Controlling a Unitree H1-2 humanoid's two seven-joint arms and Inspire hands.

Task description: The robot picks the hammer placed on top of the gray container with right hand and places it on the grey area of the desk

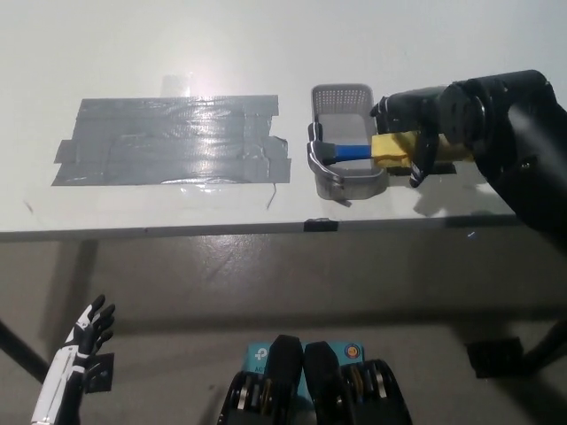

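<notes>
Your black right hand (416, 133) is wrapped around the hammer's (354, 150) yellow grip; the hammer lies across the gray container (347, 181), right of the grey area (168, 142). White left hand (75, 363) hangs open, near-left.

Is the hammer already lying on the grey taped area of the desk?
No. The hammer lies across the gray container, right of the grey taped area, its yellow handle at the right hand.

Hammer (354, 151) handle under right hand (416, 133)

white desk (177, 53) | grey tape area (168, 142) left | gray container (345, 146) right, apart
</notes>
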